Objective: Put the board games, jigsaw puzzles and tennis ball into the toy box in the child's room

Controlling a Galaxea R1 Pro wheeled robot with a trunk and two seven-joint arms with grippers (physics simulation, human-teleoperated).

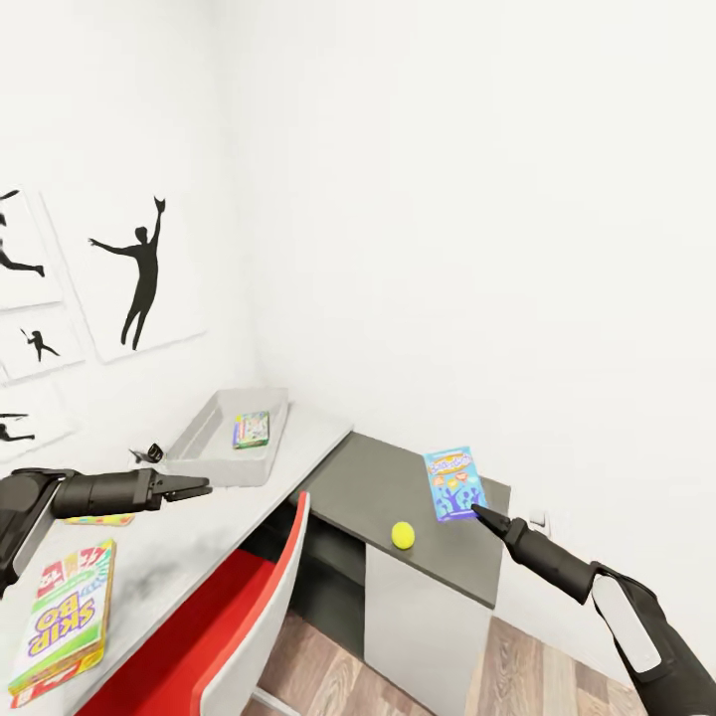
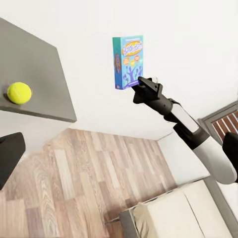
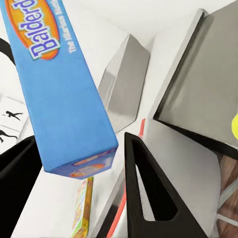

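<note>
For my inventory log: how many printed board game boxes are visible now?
3. A small green-edged printed box lies inside the light grey tray; a blue Balderdash box is held by the right gripper; a red-yellow-green Skip-Bo box lies on the pale desk. Others may be hidden.

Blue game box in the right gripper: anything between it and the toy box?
Nothing visible. The blue game box is held up by the right gripper over the dark end unit; the open toy box lies across bare desktop.
</note>
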